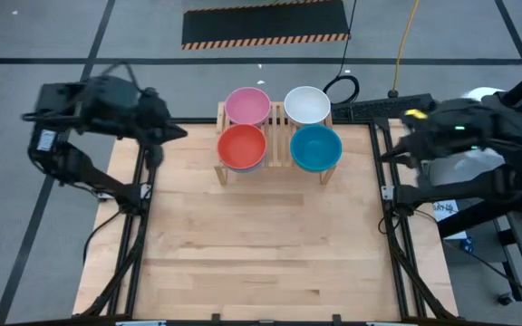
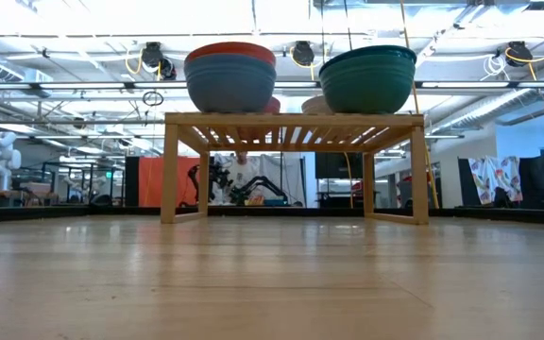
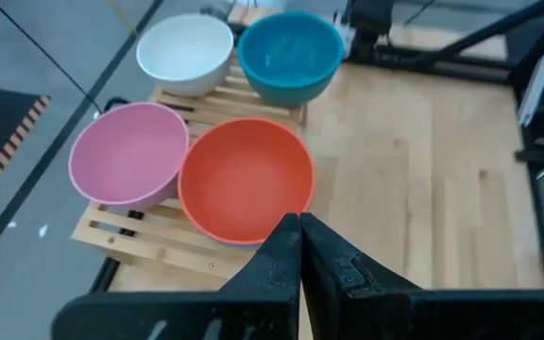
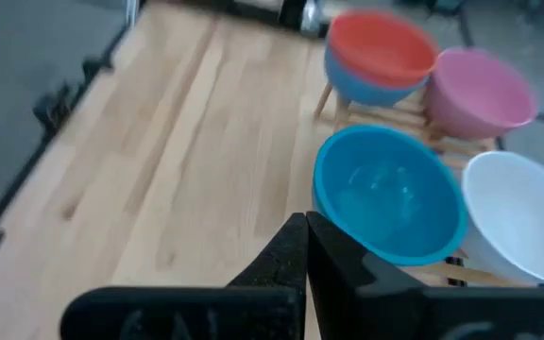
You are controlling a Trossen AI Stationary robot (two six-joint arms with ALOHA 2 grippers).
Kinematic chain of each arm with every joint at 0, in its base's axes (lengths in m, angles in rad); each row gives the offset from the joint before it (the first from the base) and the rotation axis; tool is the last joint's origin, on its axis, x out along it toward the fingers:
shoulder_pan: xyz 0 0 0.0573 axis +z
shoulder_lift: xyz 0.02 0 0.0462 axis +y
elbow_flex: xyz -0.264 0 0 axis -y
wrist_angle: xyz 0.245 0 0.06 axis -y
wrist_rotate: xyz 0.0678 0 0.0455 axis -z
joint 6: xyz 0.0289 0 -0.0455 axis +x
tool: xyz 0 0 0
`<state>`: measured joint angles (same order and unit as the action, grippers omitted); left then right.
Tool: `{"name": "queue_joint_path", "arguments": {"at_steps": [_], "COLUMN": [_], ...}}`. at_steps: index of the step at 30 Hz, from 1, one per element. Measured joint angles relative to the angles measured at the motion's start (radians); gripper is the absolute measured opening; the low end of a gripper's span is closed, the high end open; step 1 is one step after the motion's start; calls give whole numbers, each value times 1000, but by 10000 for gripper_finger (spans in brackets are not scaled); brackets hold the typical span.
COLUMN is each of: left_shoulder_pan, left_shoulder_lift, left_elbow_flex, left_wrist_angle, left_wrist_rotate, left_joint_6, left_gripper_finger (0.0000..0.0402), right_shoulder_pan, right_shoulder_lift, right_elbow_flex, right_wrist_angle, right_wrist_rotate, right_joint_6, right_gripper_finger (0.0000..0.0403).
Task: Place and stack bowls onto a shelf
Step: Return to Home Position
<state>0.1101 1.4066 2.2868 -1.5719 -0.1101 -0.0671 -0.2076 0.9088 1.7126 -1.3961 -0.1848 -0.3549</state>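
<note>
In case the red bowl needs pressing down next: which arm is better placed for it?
Left. The red bowl sits on the shelf's left side, nearer the left gripper; the right gripper would have to cross the teal bowl.

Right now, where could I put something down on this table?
The bare tabletop in front of the shelf, between the left arm and right arm, is free. The shelf is crowded: pink bowl, white bowl, red bowl and teal-blue bowl fill it.
</note>
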Motion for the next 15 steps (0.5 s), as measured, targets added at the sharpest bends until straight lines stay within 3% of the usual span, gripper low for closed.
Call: {"name": "queue_joint_path", "arguments": {"at_steps": [11, 15], "left_shoulder_pan": [-57, -60], "left_shoulder_lift": [-188, -267], "left_elbow_flex": [-9, -34], "left_wrist_angle": [1, 2], "left_wrist_rotate": [4, 4], "left_joint_6": [-50, -67], "left_gripper_finger": [8, 11], "right_shoulder_pan": [0, -1], "right_shoulder_lift": [-224, -286], "right_elbow_flex": [0, 0], "right_wrist_angle": [29, 7], "right_wrist_rotate": [6, 52], "right_joint_6": [141, 183], "right_gripper_finger": [0, 0]}}
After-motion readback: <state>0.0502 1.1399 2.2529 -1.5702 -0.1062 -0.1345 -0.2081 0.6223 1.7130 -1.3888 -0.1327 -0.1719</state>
